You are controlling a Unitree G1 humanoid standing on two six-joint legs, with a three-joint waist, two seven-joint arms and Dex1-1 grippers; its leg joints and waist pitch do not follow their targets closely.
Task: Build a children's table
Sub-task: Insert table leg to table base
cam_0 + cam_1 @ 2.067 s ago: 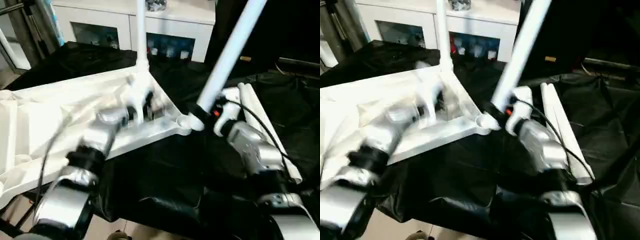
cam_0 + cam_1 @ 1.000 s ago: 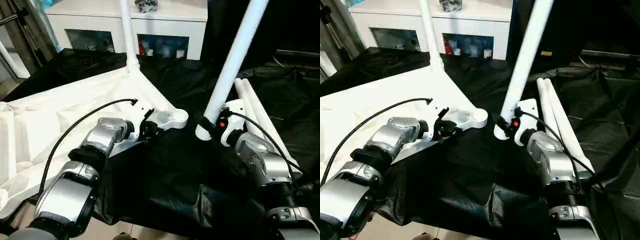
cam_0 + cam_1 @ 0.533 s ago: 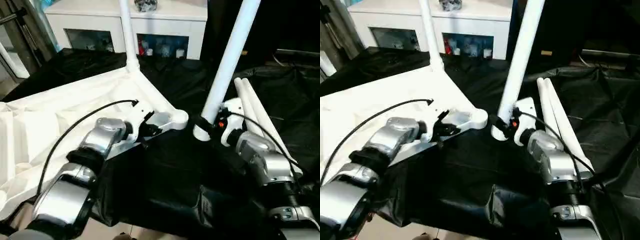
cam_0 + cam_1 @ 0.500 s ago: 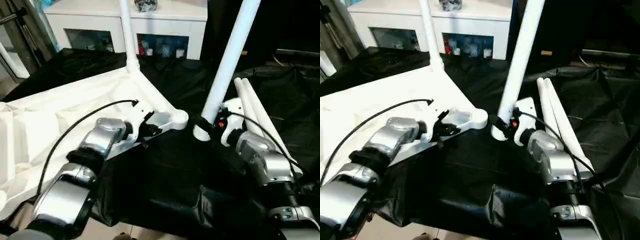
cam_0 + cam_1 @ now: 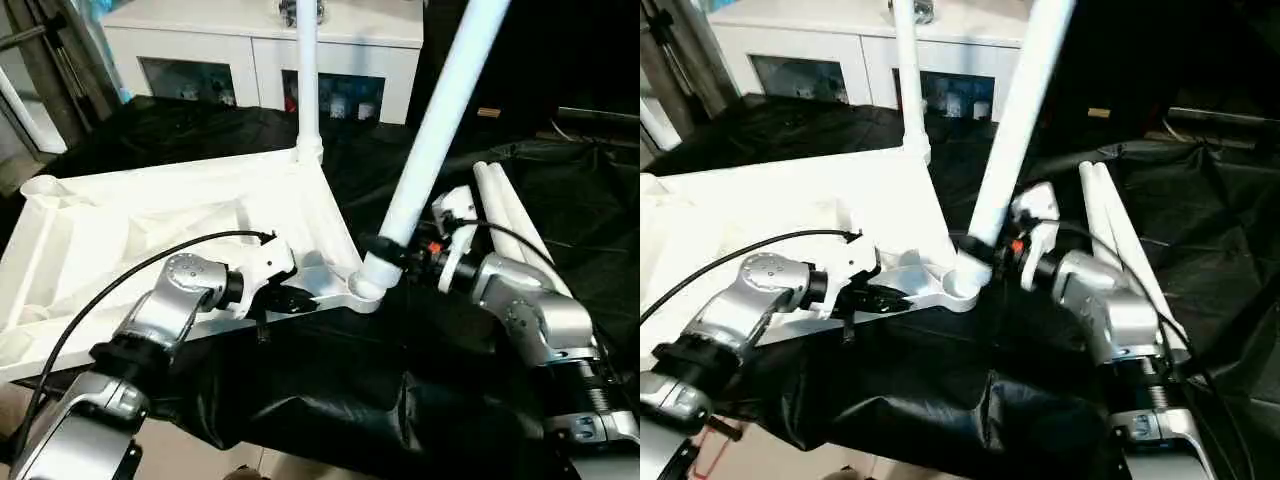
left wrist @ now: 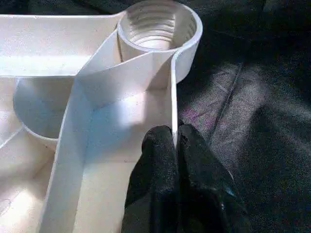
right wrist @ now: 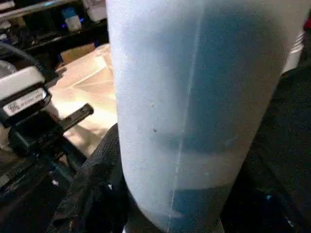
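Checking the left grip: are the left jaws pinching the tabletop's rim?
Yes, the left gripper is closed on the tabletop rim wall.

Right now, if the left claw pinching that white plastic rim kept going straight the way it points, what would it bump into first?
Probably the round threaded corner socket of the upside-down white plastic tabletop. The left gripper, jaws shut on the thin rim wall, points along it toward that socket, though depth is hard to judge.
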